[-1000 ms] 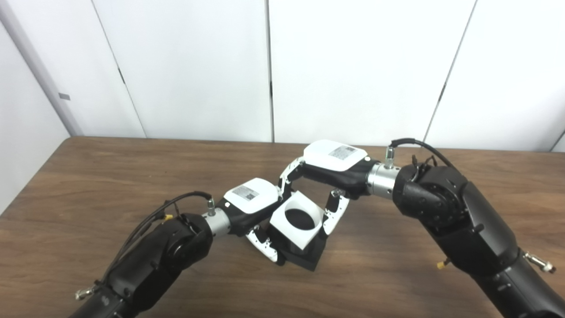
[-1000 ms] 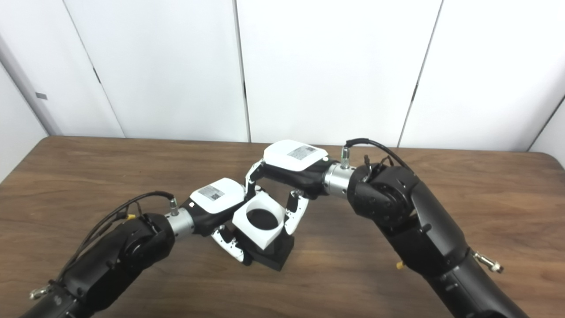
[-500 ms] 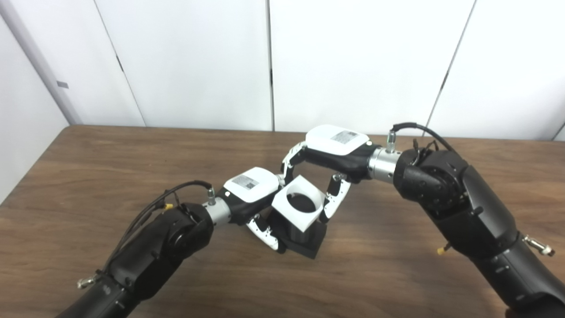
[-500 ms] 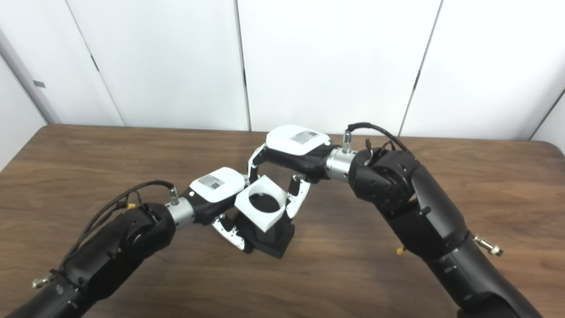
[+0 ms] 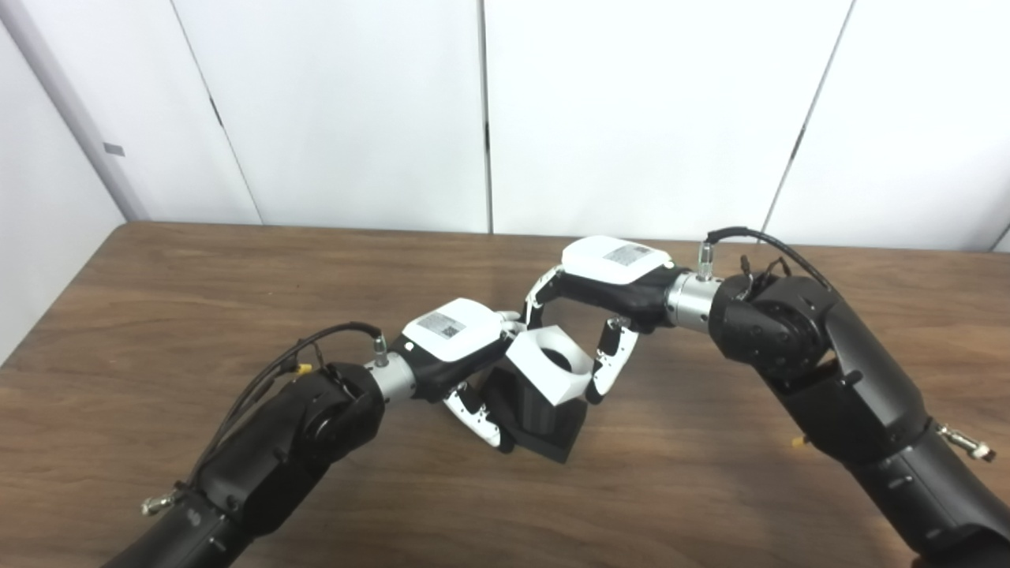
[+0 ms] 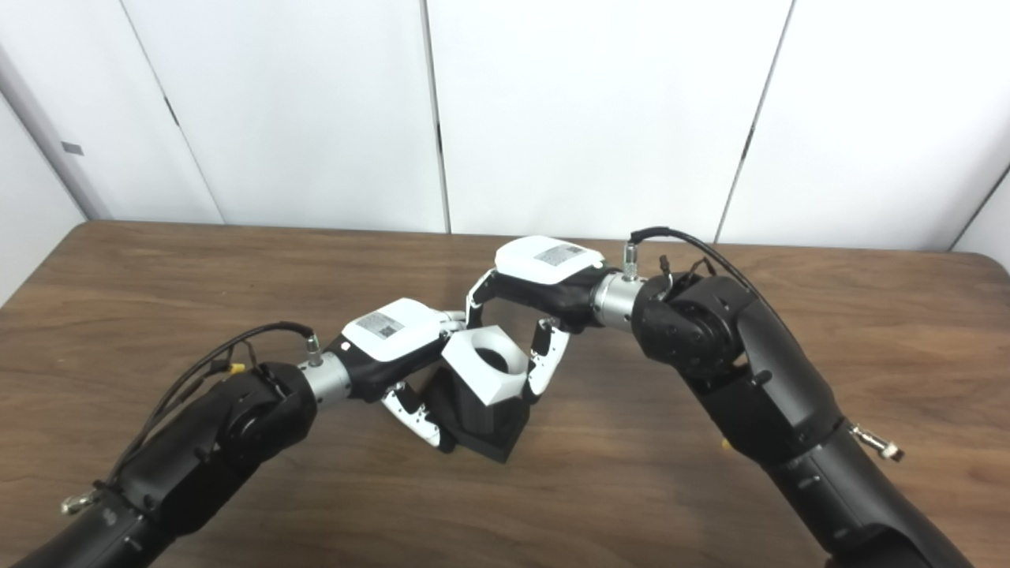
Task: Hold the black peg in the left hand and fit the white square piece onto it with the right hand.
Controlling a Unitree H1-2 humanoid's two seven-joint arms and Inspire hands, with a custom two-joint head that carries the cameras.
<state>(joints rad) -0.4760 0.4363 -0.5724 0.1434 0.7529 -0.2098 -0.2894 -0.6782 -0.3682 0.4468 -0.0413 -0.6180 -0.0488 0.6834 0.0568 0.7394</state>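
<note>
The left hand [image 5: 458,347] grips the black plastic peg block [image 5: 540,414] on the brown wooden tabletop [image 5: 158,315]. The right hand [image 5: 607,280] pinches the white square holed piece [image 5: 552,367], tilted atop the peg.

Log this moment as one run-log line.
left hand: holds black peg | right hand: holds white square piece | piece atop peg, tilted

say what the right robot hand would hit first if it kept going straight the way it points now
Probably the left robot hand. The right robot hand points left and slightly down, gripping the white square piece over the black peg; the left one sits just beyond, though depth is unclear.
</note>
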